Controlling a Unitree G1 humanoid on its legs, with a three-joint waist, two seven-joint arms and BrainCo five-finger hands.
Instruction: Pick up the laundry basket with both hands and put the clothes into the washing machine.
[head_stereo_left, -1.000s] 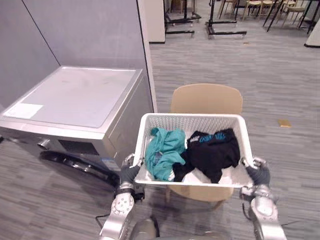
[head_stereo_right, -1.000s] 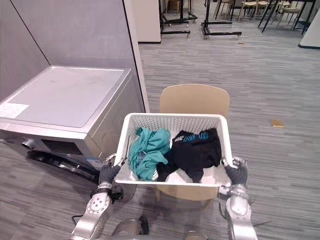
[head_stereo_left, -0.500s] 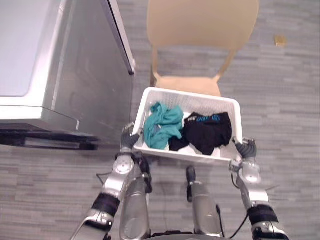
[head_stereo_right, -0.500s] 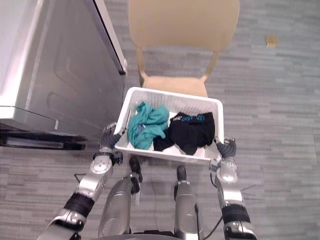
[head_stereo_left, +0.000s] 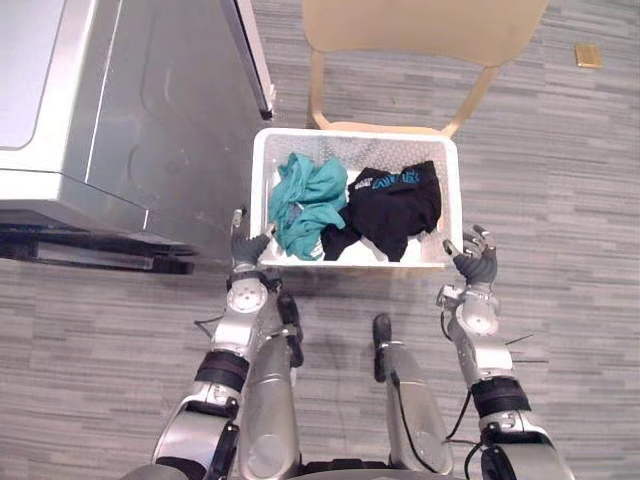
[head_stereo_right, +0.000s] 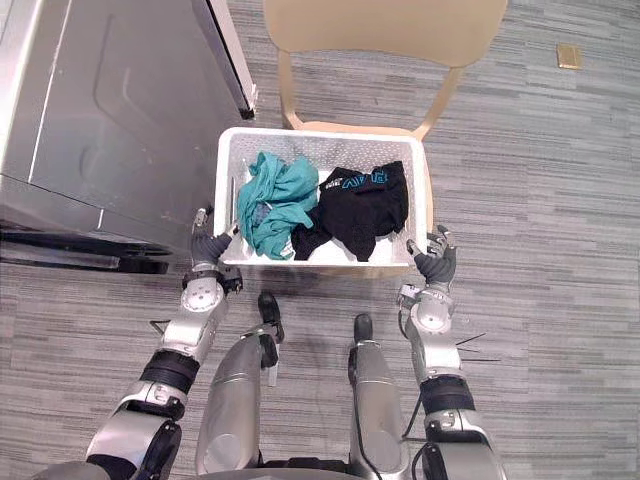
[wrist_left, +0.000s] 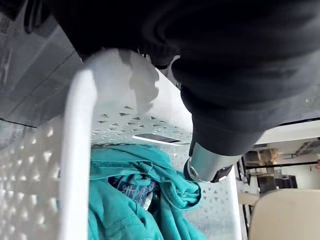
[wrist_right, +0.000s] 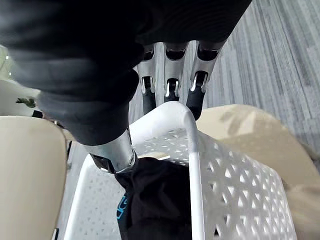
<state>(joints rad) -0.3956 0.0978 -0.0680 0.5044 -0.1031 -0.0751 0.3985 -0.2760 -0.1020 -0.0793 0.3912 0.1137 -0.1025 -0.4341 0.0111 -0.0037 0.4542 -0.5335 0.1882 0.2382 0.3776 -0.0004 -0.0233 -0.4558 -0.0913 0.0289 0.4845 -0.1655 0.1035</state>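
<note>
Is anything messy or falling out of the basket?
Nothing is spilling. The teal garment and the black garment lie inside the laundry basket, which the left hand and right hand are letting go of at its near corners. The one stray thing is a small tan scrap on the floor, right of the chair.

The laundry basket (head_stereo_left: 357, 133) sits over the seat of the chair (head_stereo_left: 420, 25), whose backrest stands behind it. The washing machine (head_stereo_left: 150, 110) stands just to its left. Inside, one garment (head_stereo_left: 305, 200) lies on the left and a second garment (head_stereo_left: 392, 205) on the right, touching. The left hand (head_stereo_left: 245, 250) is at the near left corner and the right hand (head_stereo_left: 474, 262) at the near right corner, both opening to let go.
</note>
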